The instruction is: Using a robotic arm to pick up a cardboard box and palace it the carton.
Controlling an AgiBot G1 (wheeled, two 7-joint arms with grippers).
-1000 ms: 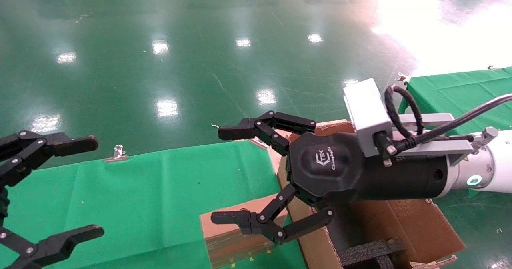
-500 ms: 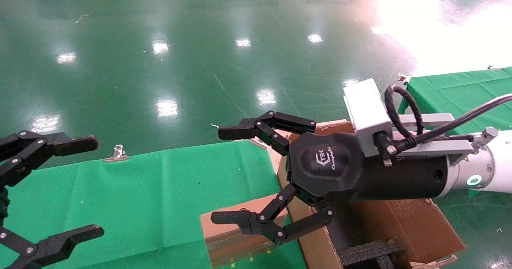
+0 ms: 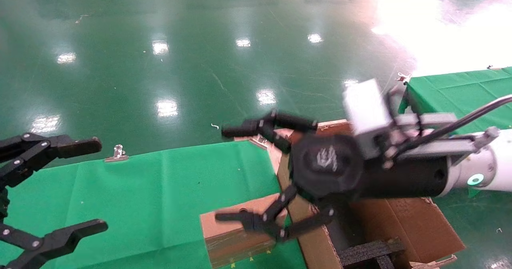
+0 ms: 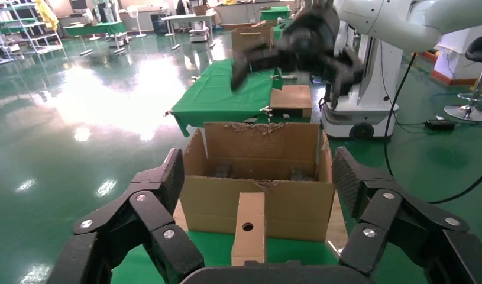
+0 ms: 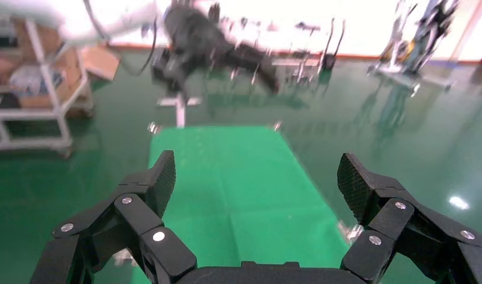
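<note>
Lying at the green table's (image 3: pixel 140 189) near edge, just beside the carton (image 3: pixel 404 225) off its right end, the cardboard box (image 3: pixel 230 237) is sitting ungrasped. The right gripper (image 3: pixel 240 175) is hovering above it, spread wide and empty. The left gripper (image 3: pixel 56 189) is hanging wide open, empty, over the left end. A metal clip (image 3: pixel 117 153) is pinning the far edge.

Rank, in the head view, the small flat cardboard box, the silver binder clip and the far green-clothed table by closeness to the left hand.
1. Silver binder clip, at the cloth's far edge, just beyond the open left hand.
2. Small flat brown cardboard box, to the right, beside the large carton.
3. Far green-clothed table, at the far right.
</note>
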